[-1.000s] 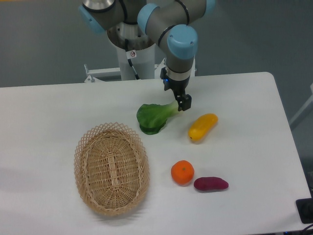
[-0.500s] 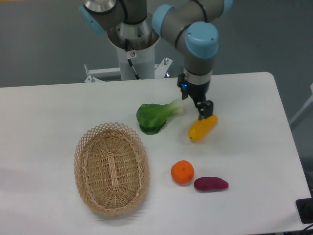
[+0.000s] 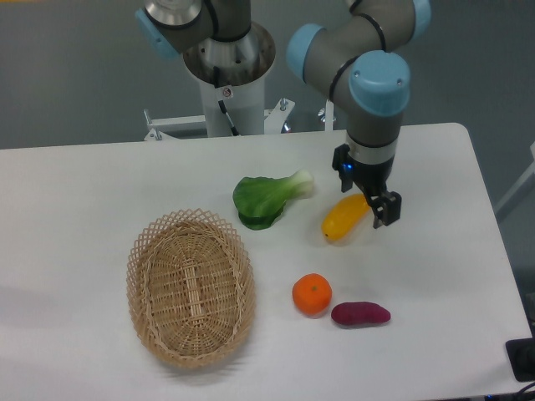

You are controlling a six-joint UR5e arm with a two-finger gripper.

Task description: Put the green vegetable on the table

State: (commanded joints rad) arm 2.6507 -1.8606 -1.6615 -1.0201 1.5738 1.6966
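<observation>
The green vegetable (image 3: 266, 198), with dark green leaves and a pale stem, lies flat on the white table (image 3: 100, 184) just behind the middle, its stem pointing right. My gripper (image 3: 383, 210) is well to its right, well above the table next to the right end of the yellow vegetable (image 3: 344, 216). It holds nothing and its jaws look open.
An oval wicker basket (image 3: 134, 276) stands at the front left. An orange (image 3: 312, 294) and a purple oblong vegetable (image 3: 360, 314) lie at the front right. The robot base (image 3: 230, 75) stands behind the table's far edge.
My gripper has moved away from the green vegetable's stem, right and forward, past the yellow vegetable. The green vegetable has stayed on the table.
</observation>
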